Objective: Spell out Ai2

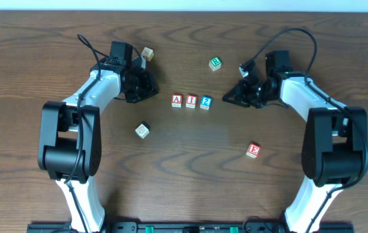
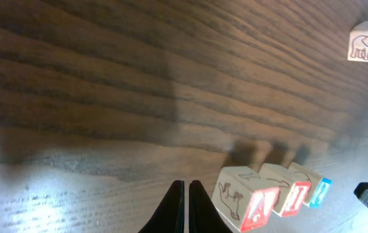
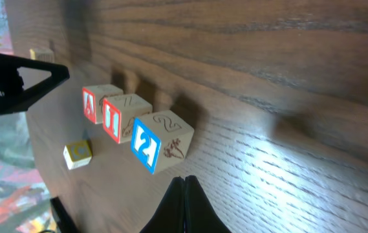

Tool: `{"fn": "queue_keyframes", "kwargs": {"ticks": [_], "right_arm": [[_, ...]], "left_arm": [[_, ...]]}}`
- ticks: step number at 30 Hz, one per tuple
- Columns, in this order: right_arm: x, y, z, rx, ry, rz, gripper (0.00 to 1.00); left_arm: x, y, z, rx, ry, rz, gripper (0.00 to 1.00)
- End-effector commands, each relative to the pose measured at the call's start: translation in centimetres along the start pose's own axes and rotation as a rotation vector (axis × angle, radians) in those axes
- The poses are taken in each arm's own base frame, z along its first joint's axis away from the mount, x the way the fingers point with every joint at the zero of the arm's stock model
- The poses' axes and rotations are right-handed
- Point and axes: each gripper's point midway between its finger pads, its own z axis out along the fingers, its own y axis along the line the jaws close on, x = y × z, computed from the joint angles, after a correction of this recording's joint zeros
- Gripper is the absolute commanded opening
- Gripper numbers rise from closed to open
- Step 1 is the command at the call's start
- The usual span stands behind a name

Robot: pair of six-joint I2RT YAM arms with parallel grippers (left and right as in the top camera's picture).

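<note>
Three wooden blocks stand in a row at the table's middle: a red A block [image 1: 176, 100], a red I block [image 1: 191, 101] and a blue 2 block [image 1: 205, 102]. They stand side by side with small gaps between them. The row also shows in the left wrist view, A block [image 2: 248, 197] nearest, and in the right wrist view, 2 block [image 3: 161, 142] nearest. My left gripper [image 1: 151, 90] is shut and empty, left of the A block; its fingertips [image 2: 185, 186] meet. My right gripper [image 1: 226, 100] is shut and empty, right of the 2 block; its fingertips [image 3: 184, 179] meet.
Loose blocks lie around: a green one [image 1: 215, 63] at the back, a red E block [image 1: 253, 151] at front right, a pale block [image 1: 143, 131] at front left, and another pale block [image 1: 147, 54] behind the left gripper.
</note>
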Motion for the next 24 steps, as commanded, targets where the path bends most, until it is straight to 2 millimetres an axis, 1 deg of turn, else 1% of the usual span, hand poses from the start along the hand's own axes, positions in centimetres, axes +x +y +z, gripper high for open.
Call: {"fn": "queue_keyframes", "kwargs": {"ticks": [1, 4, 7, 9, 14, 21, 24], "right_arm": [[-0.3, 0.3, 0.4, 0.021, -0.015, 0.029, 0.01], [-0.6, 0.4, 1.1, 0.038, -0.026, 0.030, 0.01], [-0.8, 0.1, 1.6, 0.034, -0.031, 0.043, 0.01], [-0.6, 0.0, 2.5, 0.032, -0.019, 0.062, 0.01], [0.0, -0.3, 3.5, 0.037, 0.006, 0.082, 0.01], [0.5, -0.7, 4.5, 0.041, 0.027, 0.112, 0.01], [0.8, -0.5, 5.0, 0.040, 0.037, 0.107, 0.01]], "left_arm": [[0.1, -0.1, 0.8, 0.008, 0.012, -0.028, 0.06], [0.1, -0.1, 1.5, 0.020, 0.018, -0.043, 0.06], [0.1, -0.9, 2.2, 0.084, 0.036, -0.042, 0.06], [0.2, -0.8, 2.4, 0.081, 0.040, -0.061, 0.06], [0.6, -1.2, 2.7, 0.079, 0.050, -0.084, 0.06], [1.4, -1.5, 3.6, 0.067, 0.070, -0.083, 0.06], [1.6, -1.6, 3.7, 0.065, 0.073, -0.081, 0.06]]}}
